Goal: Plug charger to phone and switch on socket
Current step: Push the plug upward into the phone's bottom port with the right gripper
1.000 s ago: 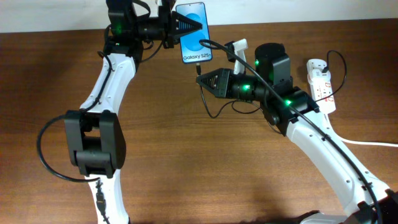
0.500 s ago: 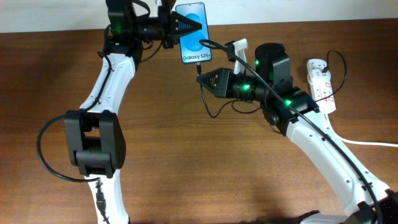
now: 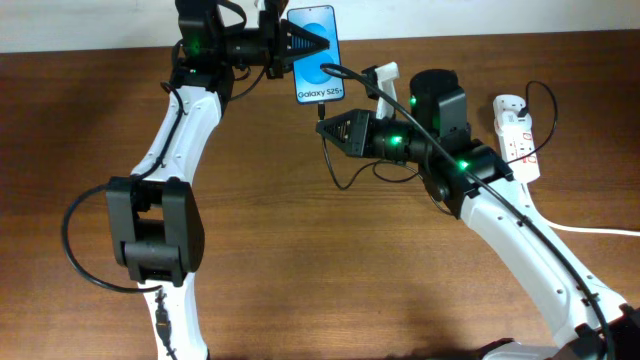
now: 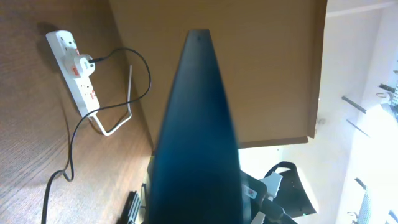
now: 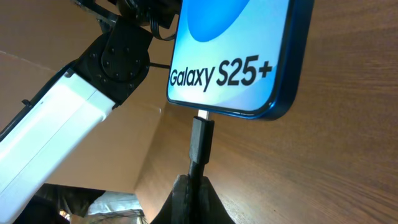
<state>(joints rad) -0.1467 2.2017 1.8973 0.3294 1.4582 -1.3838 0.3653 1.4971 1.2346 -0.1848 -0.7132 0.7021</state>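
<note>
The table [image 3: 300,260] is brown wood with a fine grain. The white socket [image 3: 517,135] lies on it close to the right edge, towards the far right corner. It is a long plastic strip with rounded ends and red switches. A thick white cord [image 3: 590,230] leaves one end and runs toward the right edge. In the left wrist view a small white adapter [image 4: 82,62] sits in one of its outlets.

Nearer to the middle of the table, the right gripper [image 3: 322,118] points to the left. Its black fingers are pressed together on the charger [image 5: 201,138], pinching the thin cable just below the small rectangular plug. The metal tip of the plug touches the port in the bottom edge of the phone [image 3: 316,50]. How deep it sits I cannot tell.

The phone is at the middle of the far edge, lifted above the wood. It is slim, with a dark rim and a glossy blue screen facing up, and a white band reads "Galaxy S25+". The left gripper [image 3: 312,42], a black wedge shape, comes from the left and is closed on the phone.
</note>
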